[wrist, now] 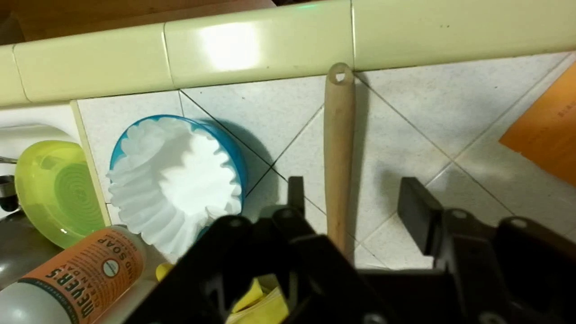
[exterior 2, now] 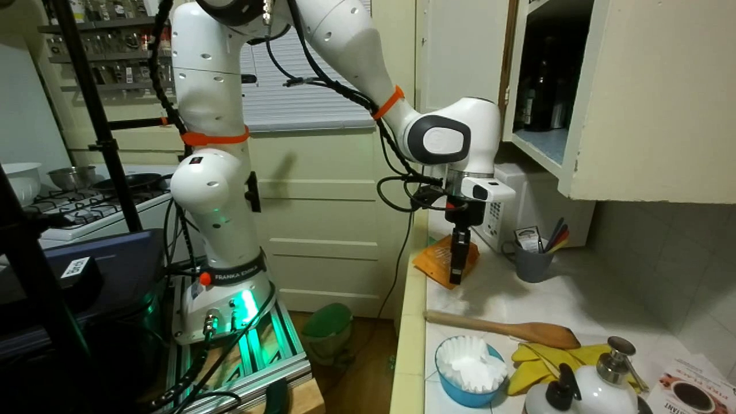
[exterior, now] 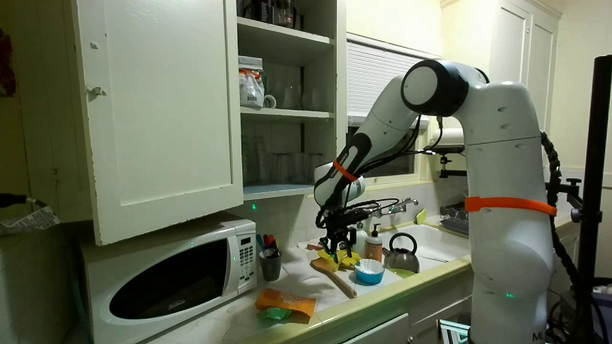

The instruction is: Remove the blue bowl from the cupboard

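The blue bowl (exterior: 369, 277) looks smooth plastic, filters (wrist: 198, 184) paper, utensil (wrist: 339, 157) matt wood, edge tiles (wrist: 279, 49) glossy.

My gripper (exterior: 340, 248) hangs over the worktop (exterior: 229, 327). Near its front edge sits the blue bowl (exterior: 369, 277). The cupboard (exterior: 319, 71) stands open.

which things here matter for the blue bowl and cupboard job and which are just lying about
For the job:
blue bowl, on the counter
open white wall cupboard
gripper, open

Just lying about:
coffee filters in the bowl
wooden spoon
yellow gloves
orange packet
Meyer's hand soap bottle
kettle
microwave
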